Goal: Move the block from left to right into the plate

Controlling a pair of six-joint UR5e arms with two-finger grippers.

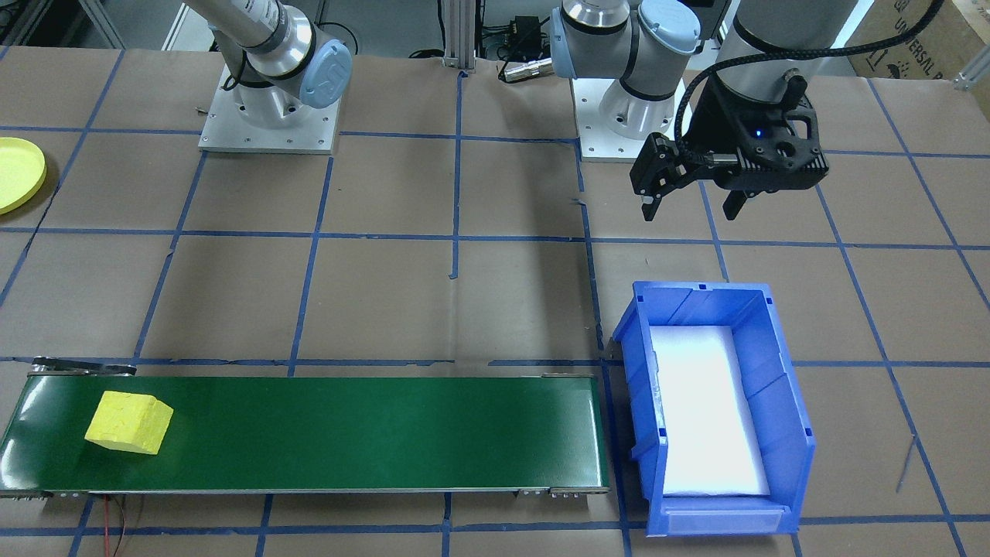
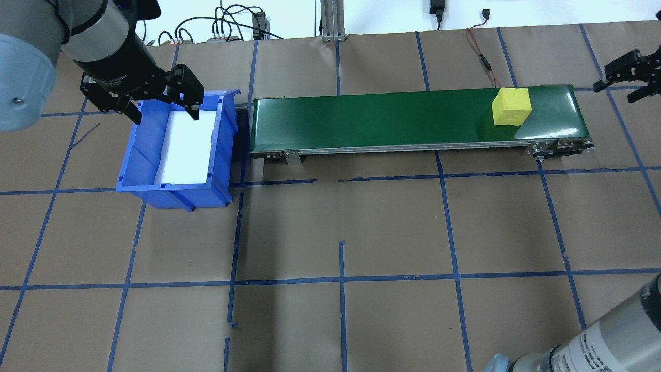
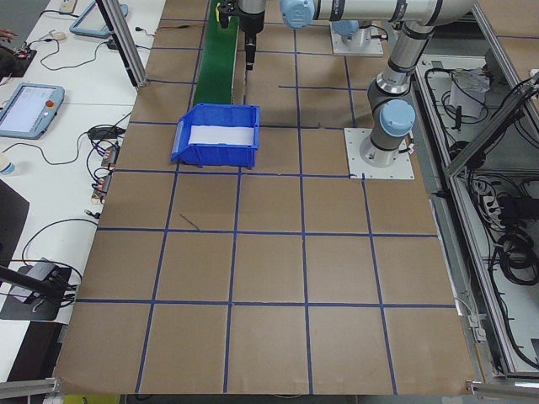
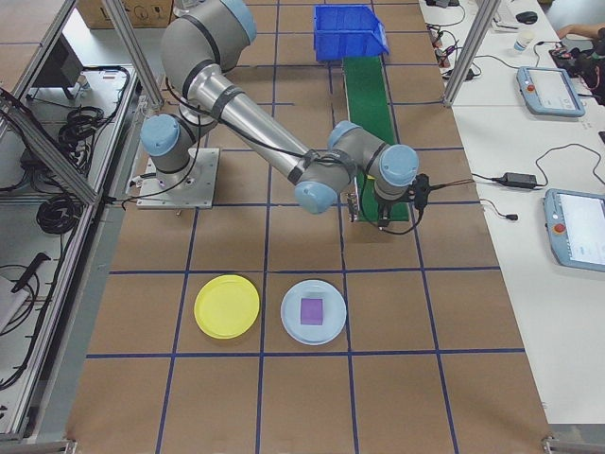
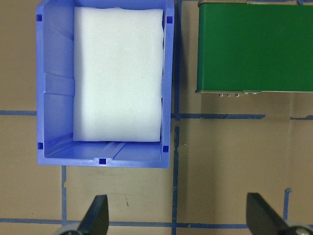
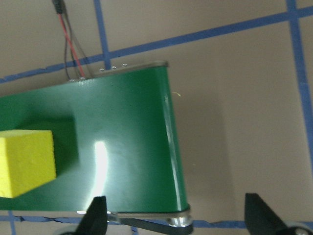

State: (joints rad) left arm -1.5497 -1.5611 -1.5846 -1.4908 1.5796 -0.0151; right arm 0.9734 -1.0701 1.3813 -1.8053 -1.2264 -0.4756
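Right gripper (image 2: 624, 77) spread wide, far right of overhead view, off to the side of yellow block (image 2: 511, 106) on belt (image 2: 392, 119). Could easily close on air or knock it off. Left gripper (image 1: 694, 203) spread too, idle.

A yellow block (image 1: 129, 422) sits on a dark green belt (image 1: 348, 433), and at the belt's far end stands a blue bin (image 1: 715, 410) lined with white foam (image 1: 708, 410). The desk (image 1: 464, 302) is brown, crossed by a blue tape grid. The plate (image 4: 227, 305) is bright yellow; beside it a pale blue plate (image 4: 314, 311) carries a purple square (image 4: 313, 310).

The long green conveyor belt (image 2: 413, 116) is viewed from behind, opposite, both table ends, and closely by wrist cameras.
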